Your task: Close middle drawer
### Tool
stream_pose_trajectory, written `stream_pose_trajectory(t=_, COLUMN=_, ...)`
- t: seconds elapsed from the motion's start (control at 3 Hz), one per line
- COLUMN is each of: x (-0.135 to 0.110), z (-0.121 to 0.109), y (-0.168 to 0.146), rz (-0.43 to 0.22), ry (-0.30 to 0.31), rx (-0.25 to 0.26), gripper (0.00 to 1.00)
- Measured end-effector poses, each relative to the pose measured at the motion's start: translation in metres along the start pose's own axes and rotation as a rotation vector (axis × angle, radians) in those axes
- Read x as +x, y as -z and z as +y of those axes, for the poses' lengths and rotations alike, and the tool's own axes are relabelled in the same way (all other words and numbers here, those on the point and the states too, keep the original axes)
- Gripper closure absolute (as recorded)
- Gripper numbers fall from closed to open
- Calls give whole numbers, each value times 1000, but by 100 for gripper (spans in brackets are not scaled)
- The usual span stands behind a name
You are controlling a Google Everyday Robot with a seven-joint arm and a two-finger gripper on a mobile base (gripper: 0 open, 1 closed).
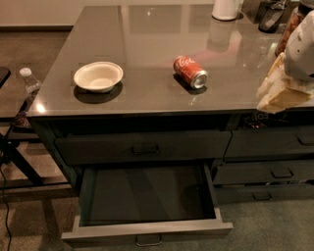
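Observation:
The middle drawer [147,229] is pulled wide open below the counter. Its low flat front panel is near the bottom edge of the view, with a small metal loop handle [148,240] at its centre. Its inside [147,193] is dark and holds nothing. Above it, the taller-fronted drawer [142,147] with a dark handle is shut. My gripper [280,93], cream-coloured on a white arm [303,46], hangs at the right edge of the view. It is over the counter's front right corner, above and to the right of the open drawer, and touches nothing.
A white bowl [98,76] and a red cola can [190,72] lying on its side sit on the grey countertop [147,34]. A white container [225,9] stands at the back. Narrower shut drawers [270,142] are at the right. A water bottle [29,86] stands at the left.

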State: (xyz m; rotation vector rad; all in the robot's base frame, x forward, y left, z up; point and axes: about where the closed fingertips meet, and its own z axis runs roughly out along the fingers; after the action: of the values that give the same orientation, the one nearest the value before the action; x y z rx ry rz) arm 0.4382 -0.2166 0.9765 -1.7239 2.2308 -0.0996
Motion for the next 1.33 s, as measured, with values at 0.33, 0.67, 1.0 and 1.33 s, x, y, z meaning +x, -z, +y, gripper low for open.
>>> stream_pose_trajectory(t=0.33, x=0, z=0, y=0, rz=0, ry=0, rx=0, gripper=89)
stream_pose_trajectory(t=0.67, x=2, z=0, y=0, rz=5, ry=-3, rx=6, gripper=100)
stream_pose_trajectory(t=1.0, x=15, z=22, y=-20, rz=23, ry=-33, rx=-33, gripper=100)
stream_pose_trajectory(t=1.33, x=39, z=68, y=-63, rz=49, ry=-98, rx=-117, gripper=100)
